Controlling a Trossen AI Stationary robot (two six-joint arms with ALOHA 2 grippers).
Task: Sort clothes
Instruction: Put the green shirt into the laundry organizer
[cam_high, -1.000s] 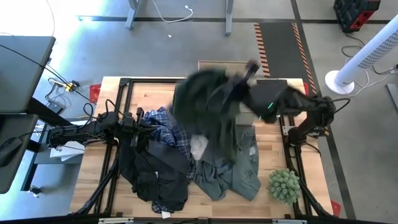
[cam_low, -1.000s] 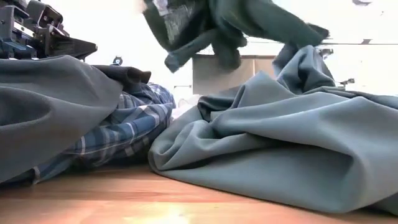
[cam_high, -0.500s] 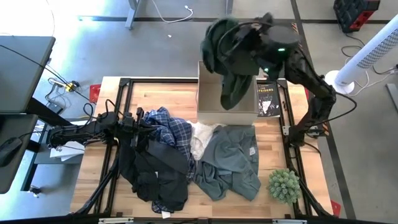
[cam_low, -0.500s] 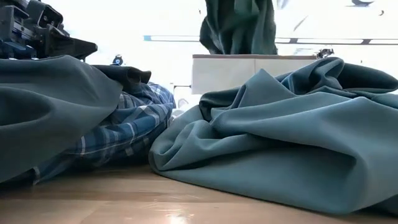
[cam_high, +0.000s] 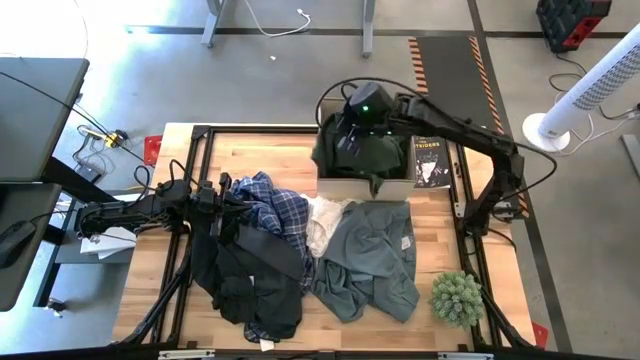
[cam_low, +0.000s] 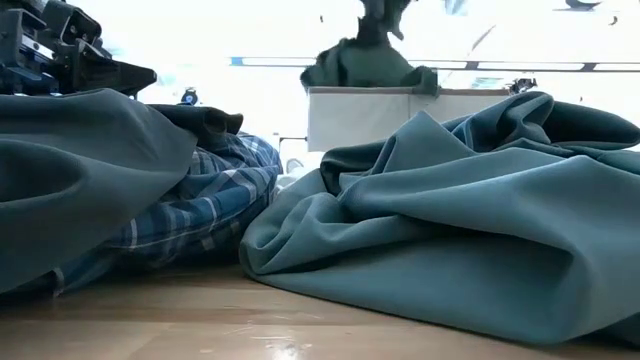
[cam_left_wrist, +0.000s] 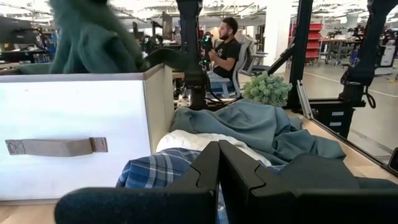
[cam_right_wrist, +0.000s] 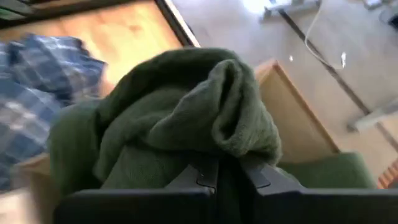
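Observation:
My right gripper (cam_high: 358, 125) is above the white fabric box (cam_high: 365, 186) at the table's far middle, shut on a dark grey-green garment (cam_high: 362, 152). The garment also shows in the low view (cam_low: 365, 65). My left gripper (cam_left_wrist: 217, 168) is shut and waits at the table's left (cam_high: 215, 195), by the pile. A blue-and-white plaid shirt (cam_high: 277, 210), a black garment (cam_high: 245, 275), a white one (cam_high: 322, 228) and a grey-blue one (cam_high: 378, 255) lie heaped on the table. My right gripper pinches a bunched fold of the dark grey-green garment (cam_right_wrist: 214, 134) between its two fingers, several layers thick. The fingers come from above, pointing down. The garment hangs below them, its lower part piled in the box and draped over the rim (cam_low: 335, 75).
A dark book (cam_high: 430, 160) lies right of the box. A spiky green plant (cam_high: 458, 298) stands at the near right corner. The box has a strap handle (cam_left_wrist: 56, 147) on its side. A person sits in the room beyond the table (cam_left_wrist: 227, 46).
My right gripper has carried the dark grey-green garment from above the table's middle up and toward the far edge, then down over the box. The garment was lifted clear and swinging; its lower part now sits in the box.

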